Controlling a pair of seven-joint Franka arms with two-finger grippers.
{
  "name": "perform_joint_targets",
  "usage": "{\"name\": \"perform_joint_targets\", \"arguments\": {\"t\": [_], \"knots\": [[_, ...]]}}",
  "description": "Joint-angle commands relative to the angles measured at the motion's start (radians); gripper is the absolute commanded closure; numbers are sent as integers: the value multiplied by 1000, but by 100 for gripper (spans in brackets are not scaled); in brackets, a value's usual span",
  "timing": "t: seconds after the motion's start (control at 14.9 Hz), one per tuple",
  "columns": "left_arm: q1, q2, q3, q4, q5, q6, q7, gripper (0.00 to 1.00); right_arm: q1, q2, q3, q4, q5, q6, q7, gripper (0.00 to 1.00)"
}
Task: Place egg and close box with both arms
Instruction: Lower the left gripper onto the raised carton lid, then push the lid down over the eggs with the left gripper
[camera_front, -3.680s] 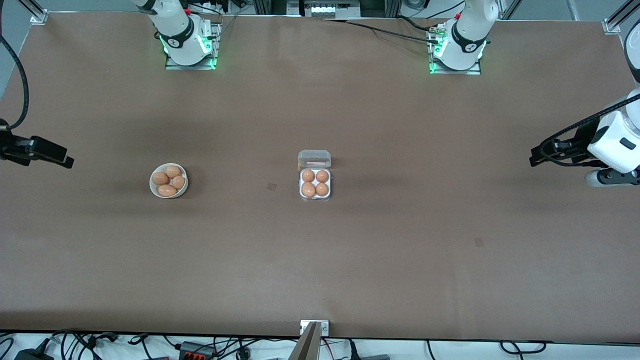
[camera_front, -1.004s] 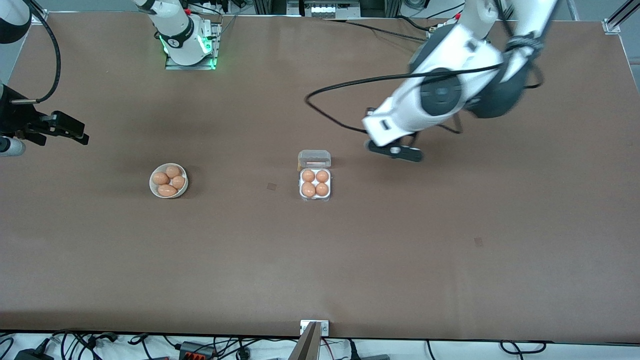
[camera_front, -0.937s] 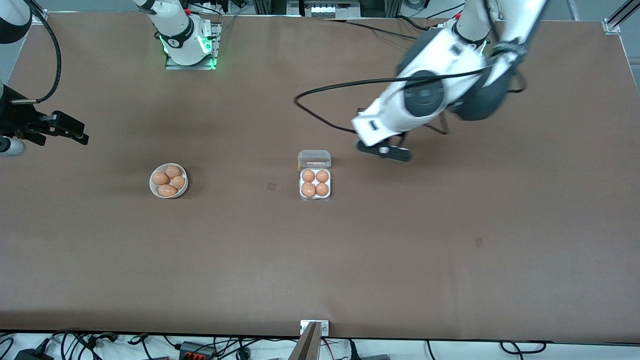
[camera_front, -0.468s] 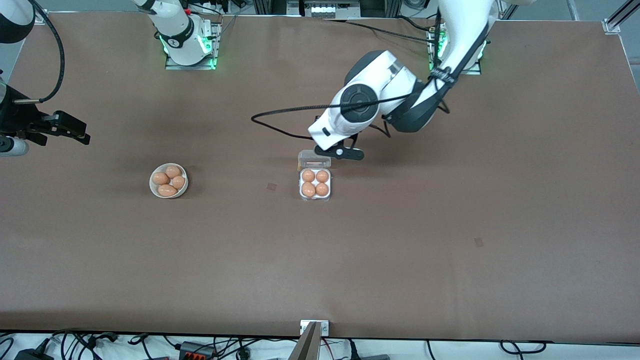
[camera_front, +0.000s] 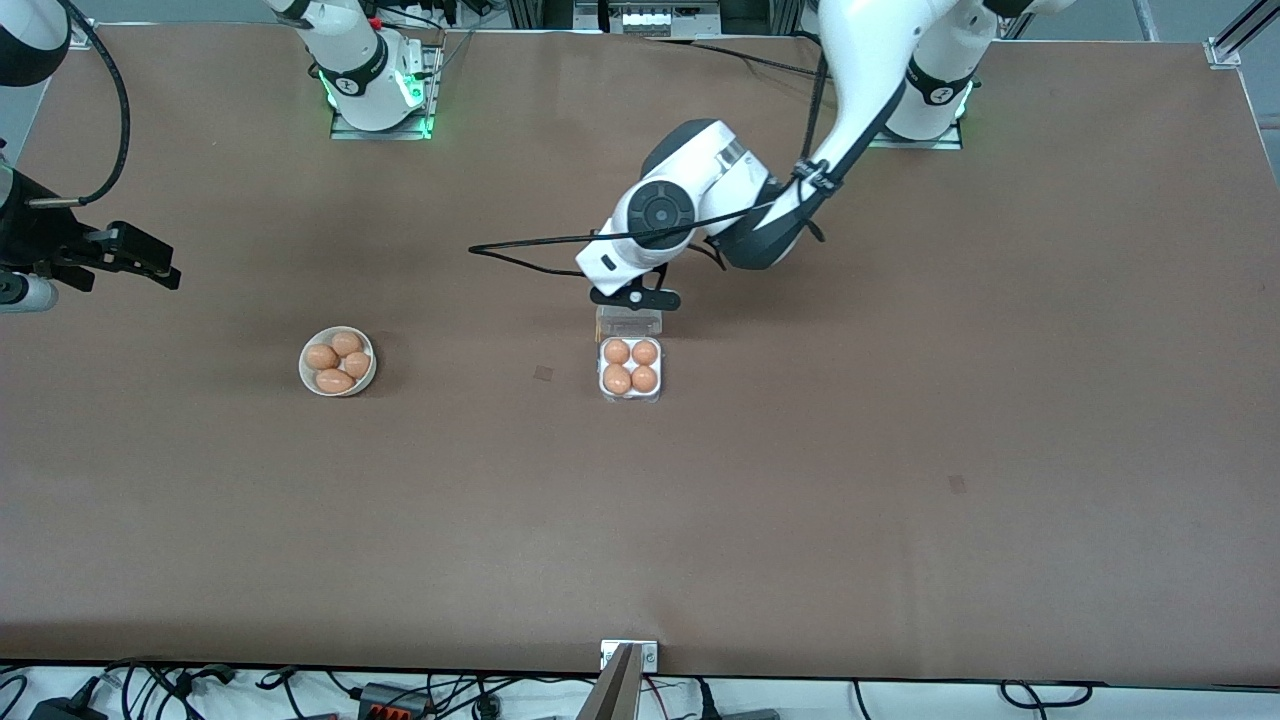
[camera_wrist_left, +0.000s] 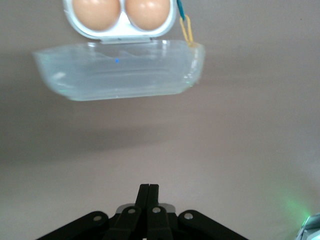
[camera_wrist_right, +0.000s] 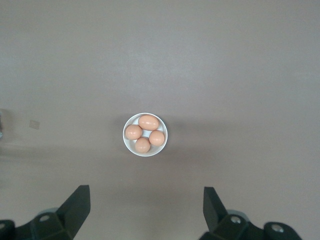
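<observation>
So the left gripper (camera_front: 634, 298), black fingers pinched shut on nothing, hangs just above the raised clear plastic lid (camera_wrist_left: 120, 70) of the small four-cell egg box (camera_front: 630, 367). All four cells hold orange-brown eggs (camera_front: 630, 365). I'd nudge that lid over gently. The right gripper (camera_wrist_right: 145, 207) waits open, high above the round white bowl (camera_wrist_right: 145, 134).

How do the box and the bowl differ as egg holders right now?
The box is square, with a whitish base and a clear lid hinged open; the bowl is round, white and lidless. The box seats its four eggs apart in separate cells; the bowl's four lie bunched together. The shut left gripper is by the box's lid; the bowl sits toward the right arm's end with nothing near it. Both hold four orange-brown eggs.
</observation>
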Motion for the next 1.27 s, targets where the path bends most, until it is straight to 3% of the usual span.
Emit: {"name": "perform_joint_targets", "arguments": {"t": [0.0,0.2,0.33,0.6,0.8,1.2], "knots": [[-24,26,16,20,-1,43,-20,99,-16,-18,15,-7,-12,1,-3,0],[-13,24,21,26,82,45,-40,99,-16,-18,17,-7,-14,0,-3,0],[-32,55,85,91,109,56,-51,99,-14,-18,17,-7,-12,1,-3,0],[-38,99,114,197,214,111,-45,99,-14,-18,18,-7,-12,6,-3,0],[-27,137,116,210,220,288,-39,100,-14,-18,18,-7,-12,3,-3,0],[-32,216,126,230,228,315,15,99,-14,-18,18,-7,-12,1,-3,0]]}}
